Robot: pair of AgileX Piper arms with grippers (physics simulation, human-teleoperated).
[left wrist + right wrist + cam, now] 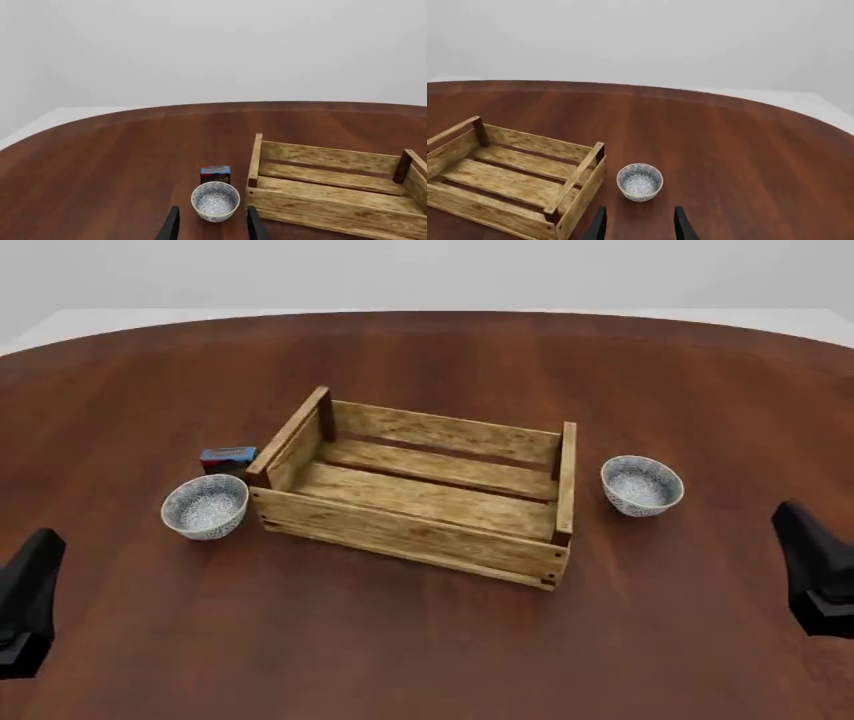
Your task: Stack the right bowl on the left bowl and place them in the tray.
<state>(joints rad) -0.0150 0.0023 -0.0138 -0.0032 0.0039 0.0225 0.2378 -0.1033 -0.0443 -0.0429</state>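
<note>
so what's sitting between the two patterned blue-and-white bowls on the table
The large light wooden slat crate lies between the left patterned bowl and the right patterned bowl, clear in the front view. The crate holds nothing.

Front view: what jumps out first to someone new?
The tray, a big slatted wooden crate, sits mid-table with nothing inside. A patterned bowl stands on each side of it: the left bowl with a small blue-and-brown box just behind it, and the right bowl alone. Both arms wait at the near edge, fingers open.
</note>
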